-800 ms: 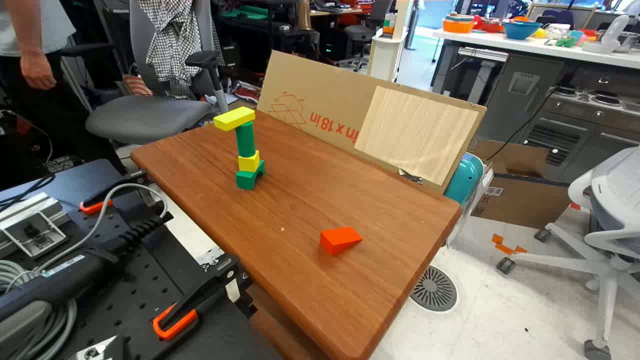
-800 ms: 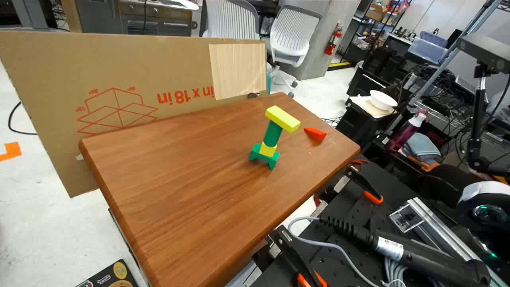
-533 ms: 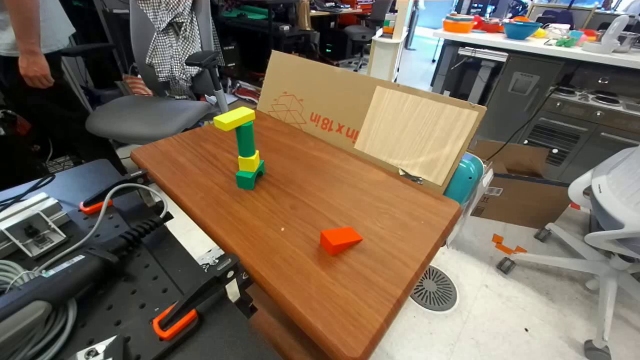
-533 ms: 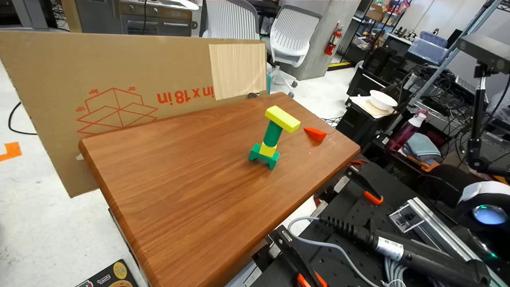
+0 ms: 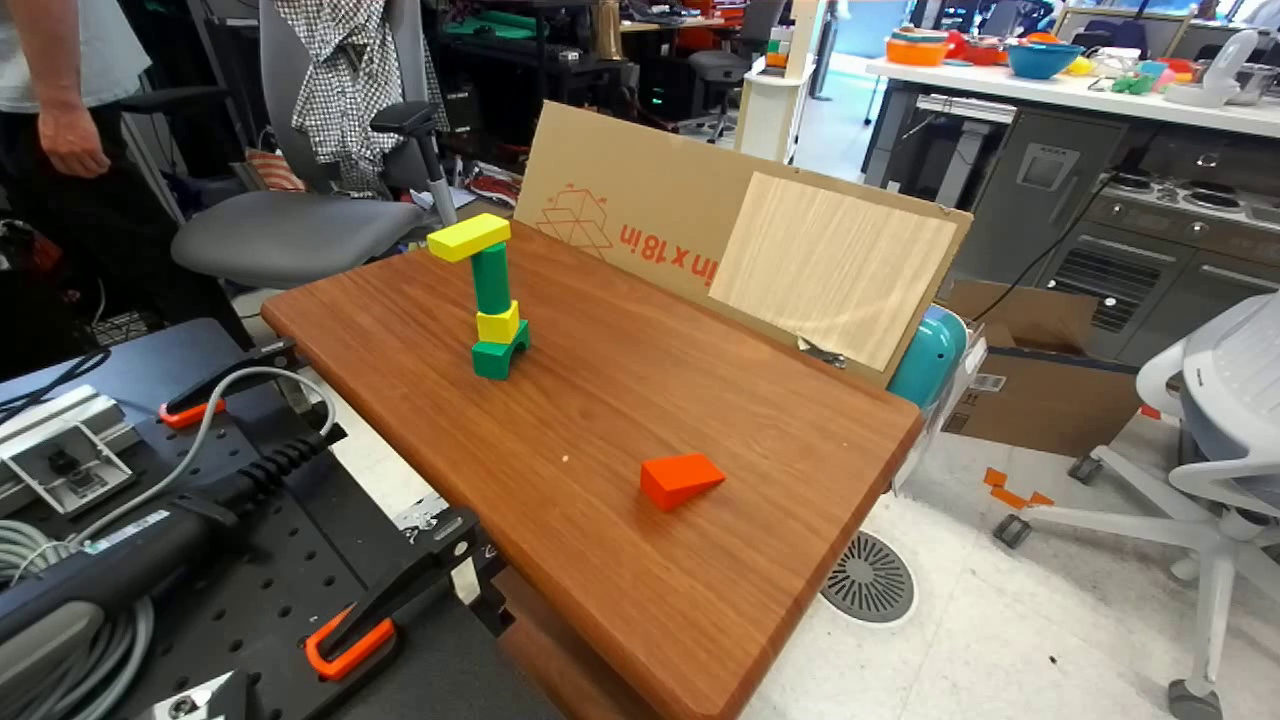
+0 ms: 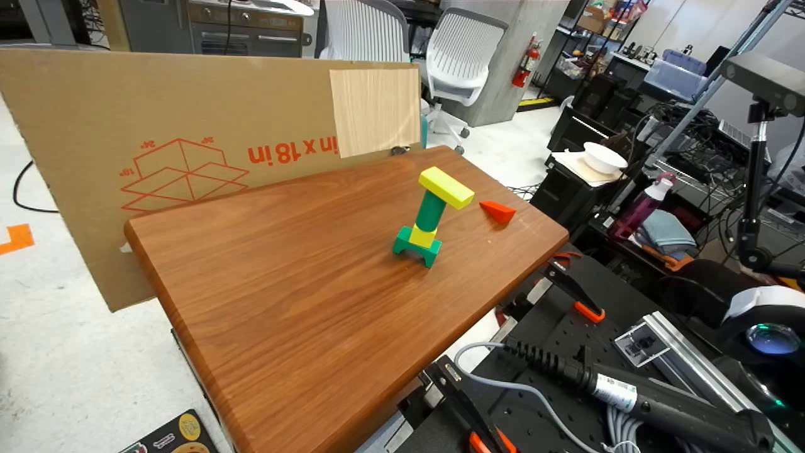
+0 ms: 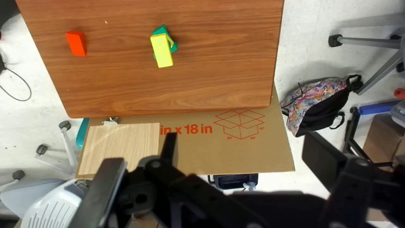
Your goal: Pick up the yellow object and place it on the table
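Observation:
The yellow object is a flat bright yellow bar; it shows in both exterior views (image 5: 470, 238) (image 6: 446, 187) and in the wrist view (image 7: 162, 50). It lies across the top of a green cylinder (image 5: 491, 280), overhanging one side. The cylinder stands on a smaller yellow block (image 6: 422, 236), which sits on a green arch block (image 5: 493, 362). This stack stands on the reddish-brown wooden table (image 5: 620, 390) (image 6: 283, 283) (image 7: 221, 63). My gripper (image 7: 242, 148) is open with nothing between its fingers. It shows only in the wrist view, apart from the stack.
An orange-red wedge block (image 5: 680, 480) (image 6: 498, 212) (image 7: 76, 43) lies on the table apart from the stack. A cardboard sheet (image 6: 220, 113) with a pale wood panel (image 6: 377, 113) stands along one table edge. Clamps (image 5: 400, 590) and a cabled tool (image 6: 629, 384) lie on the black base beside the table.

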Available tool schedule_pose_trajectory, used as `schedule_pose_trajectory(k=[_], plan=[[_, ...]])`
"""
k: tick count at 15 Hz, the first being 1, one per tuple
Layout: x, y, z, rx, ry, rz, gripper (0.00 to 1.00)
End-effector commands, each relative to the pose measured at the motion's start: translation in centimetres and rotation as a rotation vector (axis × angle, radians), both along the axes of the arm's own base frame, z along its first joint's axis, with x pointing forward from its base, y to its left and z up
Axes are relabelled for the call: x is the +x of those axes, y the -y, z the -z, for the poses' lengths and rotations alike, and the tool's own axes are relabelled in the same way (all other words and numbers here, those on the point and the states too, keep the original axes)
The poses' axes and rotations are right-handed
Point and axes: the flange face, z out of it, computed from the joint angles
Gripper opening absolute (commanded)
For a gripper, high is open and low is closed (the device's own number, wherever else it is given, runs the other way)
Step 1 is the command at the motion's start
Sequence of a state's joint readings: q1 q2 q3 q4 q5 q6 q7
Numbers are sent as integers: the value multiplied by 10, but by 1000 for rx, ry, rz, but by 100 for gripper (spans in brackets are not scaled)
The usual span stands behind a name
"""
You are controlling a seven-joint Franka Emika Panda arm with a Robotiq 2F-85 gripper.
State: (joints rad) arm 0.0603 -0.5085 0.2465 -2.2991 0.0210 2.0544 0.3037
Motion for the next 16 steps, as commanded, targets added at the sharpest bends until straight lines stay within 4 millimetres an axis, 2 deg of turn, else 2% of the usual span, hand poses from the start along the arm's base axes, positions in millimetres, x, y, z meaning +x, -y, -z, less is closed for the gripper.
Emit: schedule_pose_trajectory(k=[1,5,10,13,16], plan=[[25,19,30,-20,15,-51,100],[57,45,80,-16,-10,-73,100],[91,65,146,30,-86,-118,100],[99,74,180,75,-161,-139,100],[100,80,204,127,-225,-158,100]])
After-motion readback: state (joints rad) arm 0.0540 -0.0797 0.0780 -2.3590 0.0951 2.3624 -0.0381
